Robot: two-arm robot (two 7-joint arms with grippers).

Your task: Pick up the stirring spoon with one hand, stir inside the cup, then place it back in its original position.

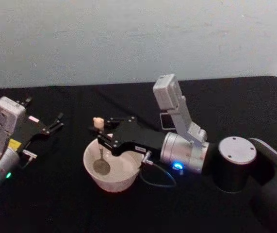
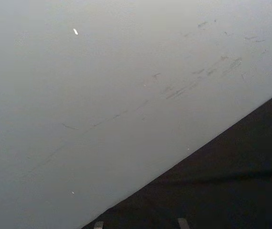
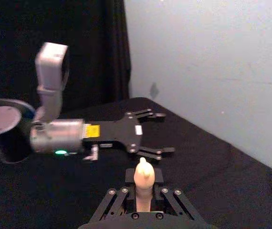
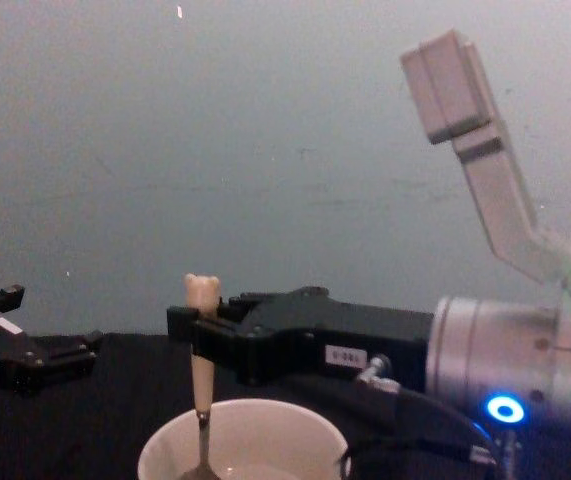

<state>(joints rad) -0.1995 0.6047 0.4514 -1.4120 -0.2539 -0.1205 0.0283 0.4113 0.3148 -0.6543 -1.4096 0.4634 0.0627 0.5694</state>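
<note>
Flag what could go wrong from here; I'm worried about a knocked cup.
The right gripper pinches the stirring spoon high on its slim handle, so it may pivot or slip while stirring. Its bowl sits low inside the cup, which the left gripper, parked apart, does not steady; a wide sweep might tip it.

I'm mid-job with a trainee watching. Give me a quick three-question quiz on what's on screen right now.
1. True or false: the stirring spoon stands upright with its bowl inside the cup.
2. Which end effector grips the spoon's handle? A) left B) right C) neither
3. Fill in: the left end effector, parked apart from the cup, is ____ (open/shut).
Key: 1 true; 2 B, the right end effector; 3 open.
</note>
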